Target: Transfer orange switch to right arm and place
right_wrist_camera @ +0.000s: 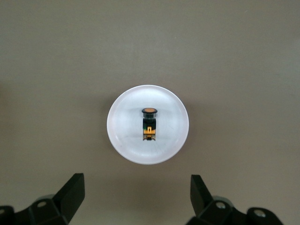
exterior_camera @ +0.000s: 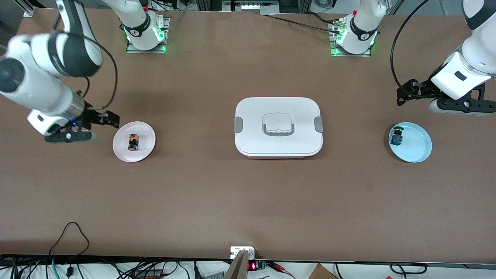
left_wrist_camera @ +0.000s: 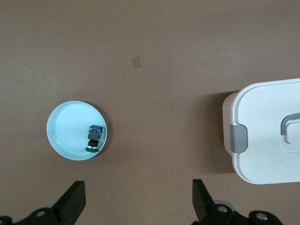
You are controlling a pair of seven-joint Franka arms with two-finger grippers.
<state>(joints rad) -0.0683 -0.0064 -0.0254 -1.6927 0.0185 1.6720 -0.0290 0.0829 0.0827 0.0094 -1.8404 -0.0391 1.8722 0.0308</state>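
Observation:
The orange switch [exterior_camera: 133, 142] [right_wrist_camera: 149, 123] lies on its side on a small white plate [exterior_camera: 121, 150] [right_wrist_camera: 123, 138] toward the right arm's end of the table. My right gripper [exterior_camera: 110, 119] [right_wrist_camera: 137, 192] hovers over the table just beside that plate, open, nothing between its fingers. My left gripper [exterior_camera: 403, 95] [left_wrist_camera: 139, 197] hangs open and empty over the table at the left arm's end, close to a light blue plate [exterior_camera: 417, 150] [left_wrist_camera: 65, 126].
A dark switch with green and blue parts [exterior_camera: 396, 135] [left_wrist_camera: 94, 139] lies on the blue plate. A white lidded box with a grey handle and clips [exterior_camera: 278, 127] [left_wrist_camera: 267, 131] stands at the table's middle. Cables run along the front edge.

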